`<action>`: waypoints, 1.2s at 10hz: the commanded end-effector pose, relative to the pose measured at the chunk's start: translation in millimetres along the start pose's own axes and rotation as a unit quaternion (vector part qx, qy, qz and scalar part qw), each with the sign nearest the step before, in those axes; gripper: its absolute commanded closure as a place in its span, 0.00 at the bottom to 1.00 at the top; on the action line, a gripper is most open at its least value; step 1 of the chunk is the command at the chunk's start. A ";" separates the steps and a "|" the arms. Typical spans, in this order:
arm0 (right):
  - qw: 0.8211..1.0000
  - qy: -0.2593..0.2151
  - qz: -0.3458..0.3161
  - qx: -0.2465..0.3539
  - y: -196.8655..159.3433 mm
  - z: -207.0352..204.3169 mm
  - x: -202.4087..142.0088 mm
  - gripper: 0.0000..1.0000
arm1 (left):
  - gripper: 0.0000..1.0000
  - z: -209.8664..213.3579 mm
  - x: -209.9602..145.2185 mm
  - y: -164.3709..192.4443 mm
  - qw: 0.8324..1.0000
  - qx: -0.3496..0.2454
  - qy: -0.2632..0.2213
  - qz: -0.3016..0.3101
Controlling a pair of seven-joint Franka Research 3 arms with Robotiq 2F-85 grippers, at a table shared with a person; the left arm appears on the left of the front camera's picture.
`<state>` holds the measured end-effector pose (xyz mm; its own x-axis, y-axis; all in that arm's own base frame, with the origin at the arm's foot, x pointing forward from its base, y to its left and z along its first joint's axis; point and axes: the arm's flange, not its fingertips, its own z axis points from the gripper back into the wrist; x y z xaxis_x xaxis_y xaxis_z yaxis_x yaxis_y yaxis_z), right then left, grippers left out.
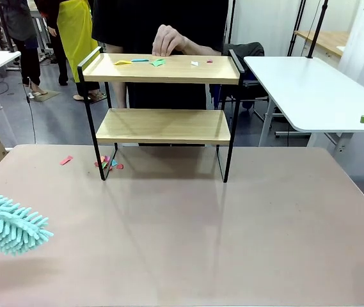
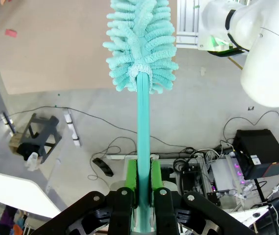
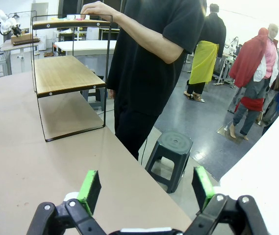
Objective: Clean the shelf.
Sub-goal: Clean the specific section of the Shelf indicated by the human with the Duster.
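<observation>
The shelf (image 1: pixel 162 69) stands at the table's far side, with two light wooden boards on thin black legs. Colored paper scraps (image 1: pixel 141 61) lie on its top board, where a person's hand (image 1: pixel 167 39) rests. More scraps (image 1: pixel 108 163) lie on the table by its left leg. My left gripper (image 2: pixel 143 176) is shut on the teal handle of a fluffy duster (image 2: pixel 140 44), whose head (image 1: pixel 9 224) hangs over the table's near left corner, far from the shelf. My right gripper (image 3: pixel 146 188) is open and holds nothing, off the table's right side, with the shelf (image 3: pixel 63 73) far ahead of it.
A person in black (image 3: pixel 154 58) stands right behind the shelf. The beige tabletop (image 1: pixel 201 236) is bare in front of it. A single pink scrap (image 1: pixel 66 160) lies to the left. A white table (image 1: pixel 309 89) stands at back right, and a grey stool (image 3: pixel 171 147) stands beside the table.
</observation>
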<state>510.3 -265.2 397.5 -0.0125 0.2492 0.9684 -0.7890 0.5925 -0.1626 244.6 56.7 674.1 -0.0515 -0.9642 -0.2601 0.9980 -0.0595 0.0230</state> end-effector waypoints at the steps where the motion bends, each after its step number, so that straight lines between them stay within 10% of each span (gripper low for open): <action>1: 1.000 0.011 -0.002 -0.004 1.7 -2.4 7.5 0.00 | 0.87 -1.2 -1.2 -1.6 1.000 0.000 0.000 0.004; 8: 1.000 0.011 -0.002 -0.004 1.7 -2.4 7.5 0.00 | 0.87 3.9 15.2 10.2 0.999 0.034 -0.041 -0.009; 12: 1.000 0.011 -0.002 -0.004 1.7 -2.4 7.5 0.00 | 0.87 28.4 40.1 19.2 0.946 0.126 -0.294 -0.047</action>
<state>510.4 -265.1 397.5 -0.0125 0.2492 0.9684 -0.7890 0.5924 -0.1626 259.7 15.8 691.4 -0.1974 -0.9656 0.1691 0.9607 -0.1562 0.2293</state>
